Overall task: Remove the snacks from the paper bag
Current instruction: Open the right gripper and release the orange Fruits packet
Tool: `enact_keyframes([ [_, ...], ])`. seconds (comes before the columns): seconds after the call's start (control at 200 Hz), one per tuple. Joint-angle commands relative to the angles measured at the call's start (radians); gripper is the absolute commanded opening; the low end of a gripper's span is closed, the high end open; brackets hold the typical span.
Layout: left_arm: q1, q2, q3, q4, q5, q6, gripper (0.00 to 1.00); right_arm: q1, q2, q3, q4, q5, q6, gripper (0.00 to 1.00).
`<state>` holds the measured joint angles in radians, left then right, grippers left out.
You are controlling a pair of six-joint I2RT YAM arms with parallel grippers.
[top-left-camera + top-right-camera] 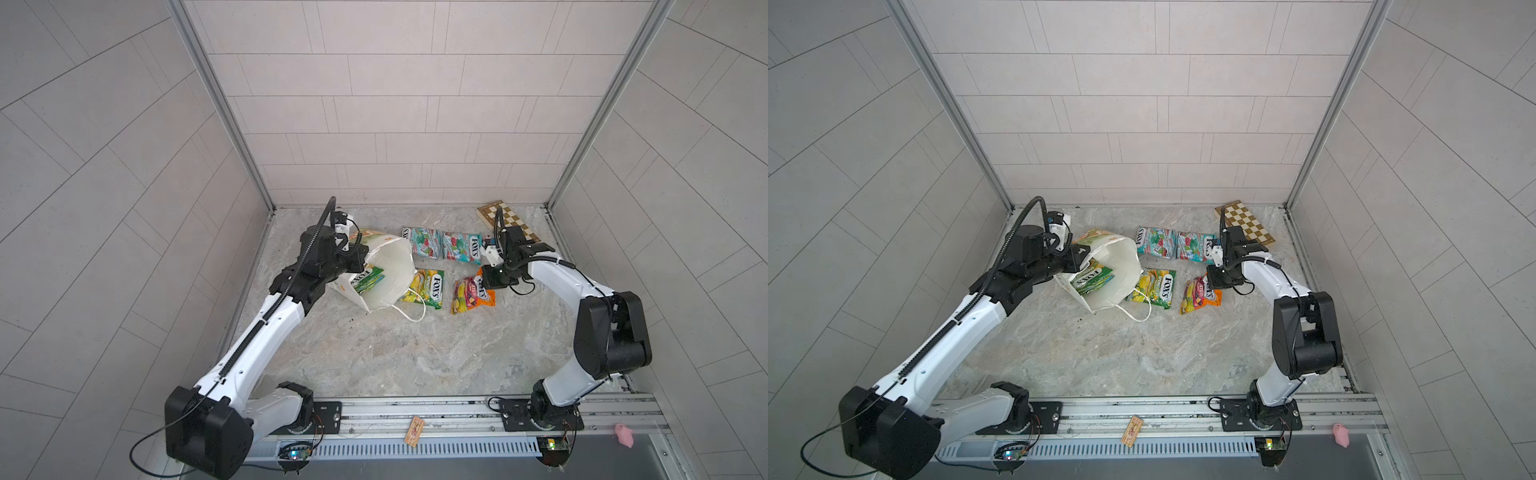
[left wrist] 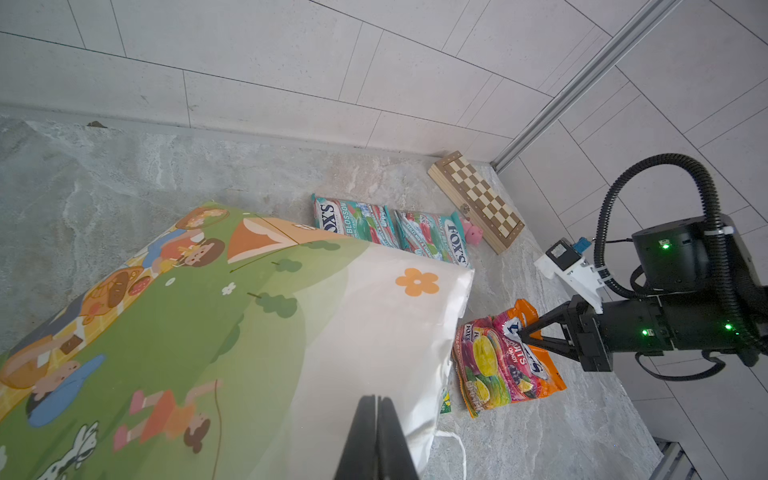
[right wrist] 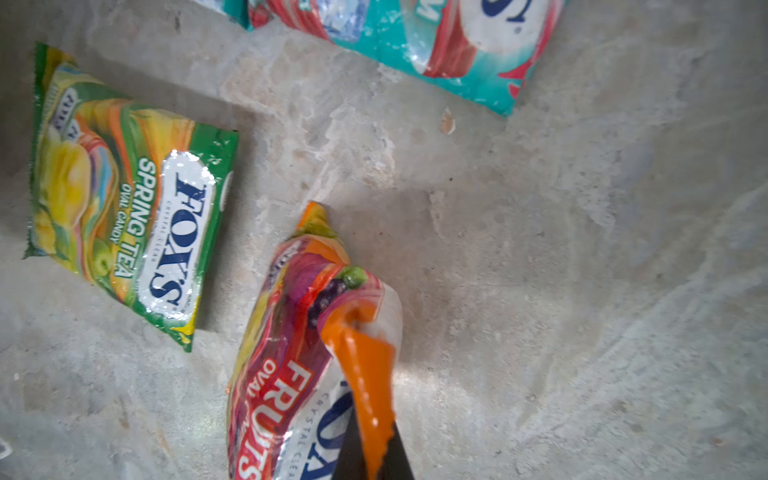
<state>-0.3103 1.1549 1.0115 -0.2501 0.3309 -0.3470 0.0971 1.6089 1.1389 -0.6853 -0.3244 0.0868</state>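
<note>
Lying tipped over on the marble-patterned table [image 1: 374, 353], the white paper bag [image 1: 395, 262] turns its open mouth toward the front right in a top view, and we see a green-yellow packet [image 1: 365, 280] resting inside on its lower wall. In the far right corner a folded wooden chess board [image 1: 507, 220] lies flat. Four packets are out on the table: two teal packets [image 1: 422, 243] side by side near the back wall, just right of the bag; a second green-yellow packet [image 1: 424, 293] just beside the bag's rim; and, right of that, the orange-pink packet [image 1: 471, 297]. The left gripper [image 2: 376, 401] sits against the bag's printed wall near the rim, jaws pressed fully together; we cannot tell whether any paper is caught between them. The right gripper [image 2: 523, 332] is clamped shut on the upper edge of the orange-pink packet: in the right wrist view we see its orange seam pinched between the black fingers [image 3: 351, 457], while the rest of the packet rests on the table. Smallest of all, a pink toy pig [image 2: 473, 232] sits between one teal packet and the chess board, and we spot a second pig [image 1: 624, 434] at the rig's front right edge.
</note>
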Motion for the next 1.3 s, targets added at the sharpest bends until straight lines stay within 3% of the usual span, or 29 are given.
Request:
enact_keyframes([
  [0.0, 0.001, 0.002, 0.029, -0.012, -0.010, 0.009, 0.00, -0.004, 0.010, 0.012, 0.008, 0.057, 0.000, 0.00],
  [0.245, 0.001, -0.002, 0.027, -0.012, -0.013, 0.012, 0.00, -0.004, 0.091, 0.049, 0.070, 0.013, 0.024, 0.00],
  [0.57, 0.002, -0.004, 0.029, -0.012, -0.013, 0.013, 0.00, -0.005, 0.175, 0.118, 0.084, 0.078, 0.055, 0.02],
  [0.681, 0.001, -0.005, 0.029, -0.012, -0.014, 0.014, 0.00, -0.005, 0.180, 0.124, 0.088, 0.083, 0.066, 0.11],
  [0.856, 0.002, -0.006, 0.029, -0.012, -0.012, 0.013, 0.00, -0.005, 0.131, 0.110, 0.097, 0.141, 0.086, 0.39],
  [0.961, 0.002, -0.009, 0.029, -0.012, -0.007, 0.013, 0.00, -0.005, 0.066, 0.083, 0.108, 0.151, 0.104, 0.43],
  [1.121, 0.001, -0.012, 0.029, -0.004, 0.011, 0.010, 0.00, -0.005, -0.066, 0.011, 0.150, 0.074, 0.158, 0.44],
  [1.296, 0.001, -0.022, 0.024, 0.015, 0.040, 0.005, 0.00, 0.010, -0.191, -0.095, 0.243, -0.141, 0.249, 0.43],
])
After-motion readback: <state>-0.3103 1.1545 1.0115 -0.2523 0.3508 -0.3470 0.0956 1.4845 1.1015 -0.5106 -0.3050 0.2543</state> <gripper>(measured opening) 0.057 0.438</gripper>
